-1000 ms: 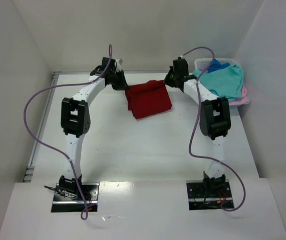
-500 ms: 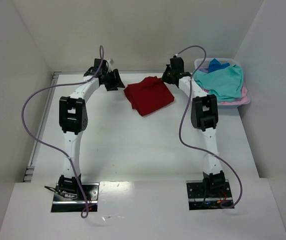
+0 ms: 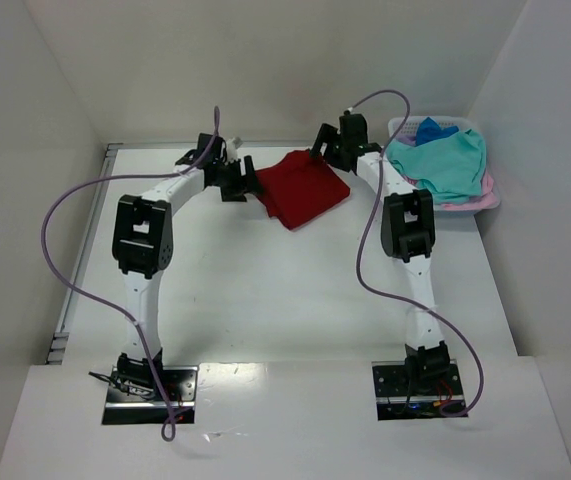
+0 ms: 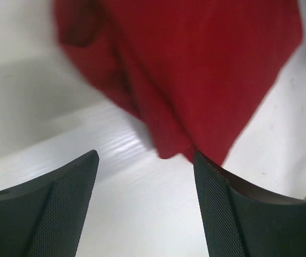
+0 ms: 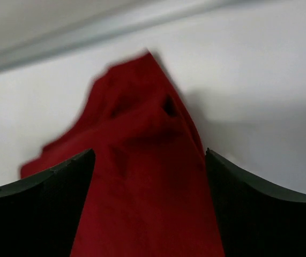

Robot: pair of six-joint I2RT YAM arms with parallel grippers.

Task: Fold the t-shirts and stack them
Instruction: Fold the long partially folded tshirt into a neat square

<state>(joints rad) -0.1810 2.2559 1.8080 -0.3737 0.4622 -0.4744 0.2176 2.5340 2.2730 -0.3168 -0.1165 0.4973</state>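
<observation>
The left end effector (image 4: 144, 156) has moved back to the one dark red t-shirt (image 3: 303, 190). It and the right end effector (image 5: 149, 152) now gape open, gripping nothing, with the shirt lying on the surface (image 3: 265, 290) between them. Right of the right end effector, one laundry basket (image 3: 397, 127) holds one teal t-shirt (image 3: 450, 160), one pink t-shirt (image 3: 480, 198) and one blue t-shirt (image 3: 431, 130).

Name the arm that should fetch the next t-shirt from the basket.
Right. The basket with the teal t-shirt stands at the table's far right, beside the right arm. The right pincer is open beside the red t-shirt; the left pincer, also open, is across that shirt from the basket.
</observation>
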